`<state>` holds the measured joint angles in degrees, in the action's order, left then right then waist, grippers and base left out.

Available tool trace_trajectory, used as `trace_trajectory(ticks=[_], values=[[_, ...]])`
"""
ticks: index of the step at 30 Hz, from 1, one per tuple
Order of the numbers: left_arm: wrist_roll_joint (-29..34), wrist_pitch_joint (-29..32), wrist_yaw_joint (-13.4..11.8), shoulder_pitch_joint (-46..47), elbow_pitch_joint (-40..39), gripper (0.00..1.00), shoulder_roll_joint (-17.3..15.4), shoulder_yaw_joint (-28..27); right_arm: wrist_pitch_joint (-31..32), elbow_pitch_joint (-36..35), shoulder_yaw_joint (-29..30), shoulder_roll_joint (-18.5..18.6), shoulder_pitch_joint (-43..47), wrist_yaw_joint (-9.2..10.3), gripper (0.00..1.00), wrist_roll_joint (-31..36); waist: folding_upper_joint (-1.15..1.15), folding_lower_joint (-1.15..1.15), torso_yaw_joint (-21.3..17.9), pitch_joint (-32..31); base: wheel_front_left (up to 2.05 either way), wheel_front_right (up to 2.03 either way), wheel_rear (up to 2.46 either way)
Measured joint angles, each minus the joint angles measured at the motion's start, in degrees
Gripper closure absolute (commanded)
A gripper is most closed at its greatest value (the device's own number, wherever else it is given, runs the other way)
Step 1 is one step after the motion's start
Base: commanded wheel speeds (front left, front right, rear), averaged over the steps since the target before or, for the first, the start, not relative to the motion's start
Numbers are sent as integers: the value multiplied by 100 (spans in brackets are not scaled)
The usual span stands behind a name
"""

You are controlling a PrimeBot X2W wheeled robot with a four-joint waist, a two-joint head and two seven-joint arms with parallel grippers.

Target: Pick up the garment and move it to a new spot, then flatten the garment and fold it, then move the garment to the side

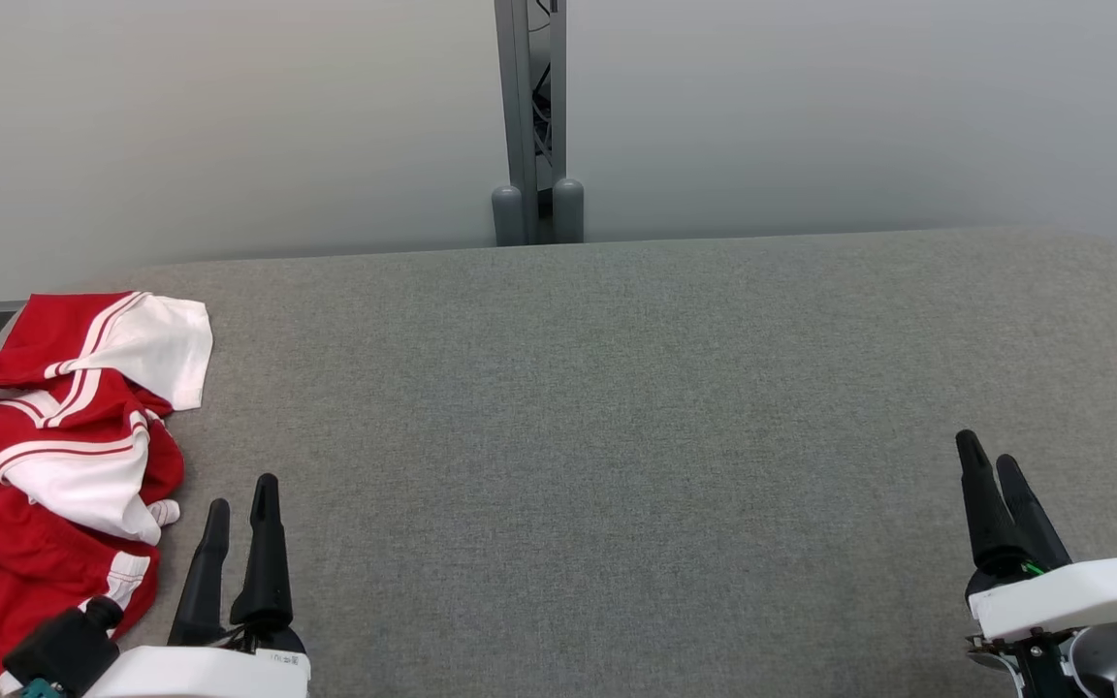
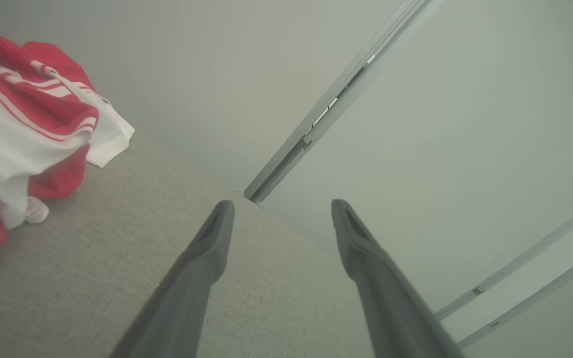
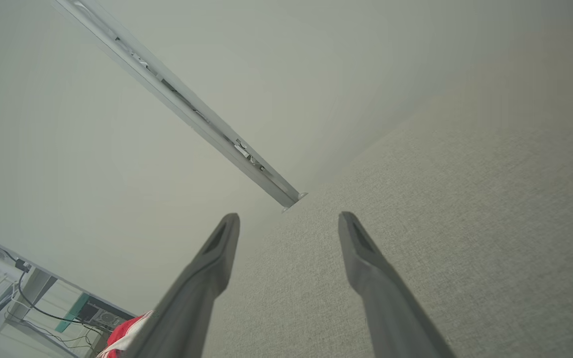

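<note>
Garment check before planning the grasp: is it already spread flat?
No, the garment lies crumpled in a heap at the table's left edge.

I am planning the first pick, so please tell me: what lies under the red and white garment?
The garment lies crumpled on the grey table, near its left edge. Its folds cover whatever is beneath, so anything hidden there cannot be seen.
</note>
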<state>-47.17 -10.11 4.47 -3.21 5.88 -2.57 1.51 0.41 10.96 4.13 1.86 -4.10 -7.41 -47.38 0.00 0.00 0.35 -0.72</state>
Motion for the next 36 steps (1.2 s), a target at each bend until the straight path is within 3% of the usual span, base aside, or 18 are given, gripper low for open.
trace_trajectory(ticks=[13,36], values=[[1237,-108,-227,14,267,0,-158,100,-333,-79,-151,20,86,0,0,1199,0,0,-8,-50,0,0,0],[2610,-260,-531,15,880,0,-338,149,-850,-85,-431,44,243,-1,0,2778,0,0,-29,-188,0,0,0]])
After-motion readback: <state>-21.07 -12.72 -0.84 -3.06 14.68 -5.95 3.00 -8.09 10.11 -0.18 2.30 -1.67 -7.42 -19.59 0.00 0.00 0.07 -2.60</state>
